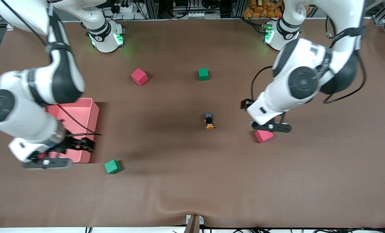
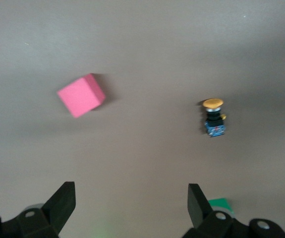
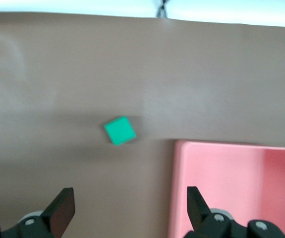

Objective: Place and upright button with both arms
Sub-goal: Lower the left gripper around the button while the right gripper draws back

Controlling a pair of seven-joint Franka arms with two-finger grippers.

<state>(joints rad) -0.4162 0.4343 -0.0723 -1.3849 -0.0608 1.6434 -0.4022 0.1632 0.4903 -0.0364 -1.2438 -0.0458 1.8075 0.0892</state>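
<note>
The button [image 1: 209, 120] lies on its side in the middle of the table, orange cap toward the front camera; it also shows in the left wrist view as the button [image 2: 214, 116], apart from the fingers. My left gripper [image 1: 258, 113] [image 2: 131, 203] hangs open over the table beside a pink cube [image 1: 263, 136] [image 2: 81, 95], toward the left arm's end from the button. My right gripper [image 1: 77, 146] [image 3: 130, 208] is open with nothing in it. It hangs over the wall of the pink bin [image 1: 82, 113] [image 3: 231, 188].
A green cube [image 1: 112, 166] [image 3: 119, 130] sits beside the bin's corner, nearer the front camera. A second pink cube [image 1: 139, 76] and a second green cube [image 1: 203, 74] lie nearer the arms' bases. Brown cloth covers the table.
</note>
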